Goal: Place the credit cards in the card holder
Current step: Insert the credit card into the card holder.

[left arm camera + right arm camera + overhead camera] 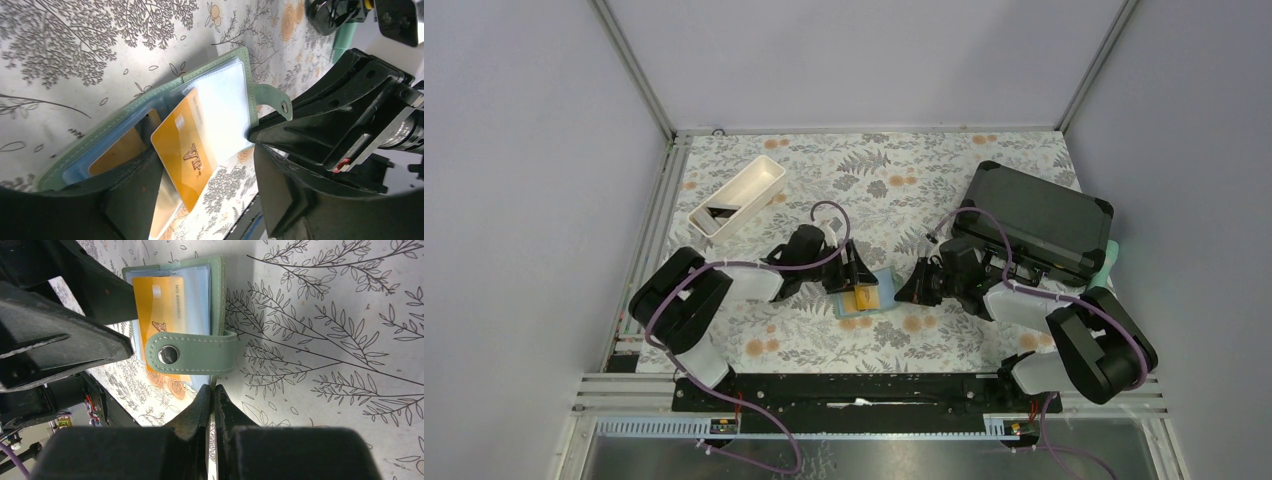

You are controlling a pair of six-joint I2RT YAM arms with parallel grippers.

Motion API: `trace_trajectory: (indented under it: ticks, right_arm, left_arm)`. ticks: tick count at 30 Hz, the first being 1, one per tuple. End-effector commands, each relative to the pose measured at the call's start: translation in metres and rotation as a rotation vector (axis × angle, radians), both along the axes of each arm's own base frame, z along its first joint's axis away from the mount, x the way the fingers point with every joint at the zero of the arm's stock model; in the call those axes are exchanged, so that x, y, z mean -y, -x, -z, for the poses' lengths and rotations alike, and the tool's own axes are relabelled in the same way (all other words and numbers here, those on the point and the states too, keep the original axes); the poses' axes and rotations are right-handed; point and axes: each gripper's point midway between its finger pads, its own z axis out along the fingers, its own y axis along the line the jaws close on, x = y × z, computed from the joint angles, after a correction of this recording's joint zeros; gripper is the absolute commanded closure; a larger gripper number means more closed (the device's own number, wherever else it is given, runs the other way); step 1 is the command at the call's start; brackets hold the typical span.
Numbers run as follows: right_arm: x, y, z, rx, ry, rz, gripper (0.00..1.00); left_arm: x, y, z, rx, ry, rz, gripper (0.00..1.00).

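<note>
L pincer point(202, 165) wide, straddling gold card point(180, 150) partway in card holder point(125, 115) on counter point(75, 60); R pincer point(212, 390) closed tight beside strap point(200, 354).

Matte black and white jointed left arm point(686, 305) and its twin, the right arm point(1089, 350): chunky rounded black joint housings, smooth white plastic link shells between. Bolted onto a long flat black base rail point(854, 388), thin red wires point(742, 405) at the feet. Trailed from base to wrist by a slim purple cable point(656, 318) apiece, with loose loops near the wrists. Tipped by the black two-finger left gripper point(207, 200), fingers point(131, 200) broad, wedge-shaped, dull plastic, faintly scuffed. Likewise black on the right gripper point(212, 400) — bevelled edges, blunt narrow tips. Small red tab point(345, 162) set into its angular black body.
</note>
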Motion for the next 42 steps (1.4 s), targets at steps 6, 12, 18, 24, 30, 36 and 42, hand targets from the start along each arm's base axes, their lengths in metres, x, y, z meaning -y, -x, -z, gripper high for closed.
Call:
trace_trajectory:
  ticks: [6, 12, 18, 24, 30, 36, 42]
  right_arm:
    - [-0.007, -0.018, -0.014, 0.067, -0.012, 0.001, 1.00]
    - [-0.007, -0.021, -0.014, 0.071, -0.008, 0.006, 1.00]
    - [-0.006, -0.021, -0.012, 0.073, -0.002, 0.002, 1.00]
    - [-0.004, -0.019, -0.011, 0.071, 0.011, -0.002, 1.00]
    - [-0.001, -0.017, -0.011, 0.073, 0.021, 0.005, 1.00]
    - [0.000, -0.017, -0.011, 0.072, 0.026, 0.006, 1.00]
    - [0.001, -0.018, -0.013, 0.076, 0.028, 0.016, 1.00]
  left_arm:
    - [-0.039, 0.000, 0.014, 0.042, -0.240, -0.030, 0.15]
    - [-0.050, -0.002, 0.002, 0.079, -0.279, -0.062, 0.01]
    - [-0.068, -0.006, -0.020, 0.136, -0.355, -0.095, 0.01]
    - [-0.071, -0.010, -0.046, 0.191, -0.343, -0.119, 0.01]
    - [-0.060, -0.008, -0.049, 0.170, -0.272, -0.114, 0.09]
    - [-0.040, -0.008, -0.053, 0.146, -0.150, -0.119, 0.34]
    - [-0.029, -0.011, -0.048, 0.130, -0.102, -0.131, 0.35]
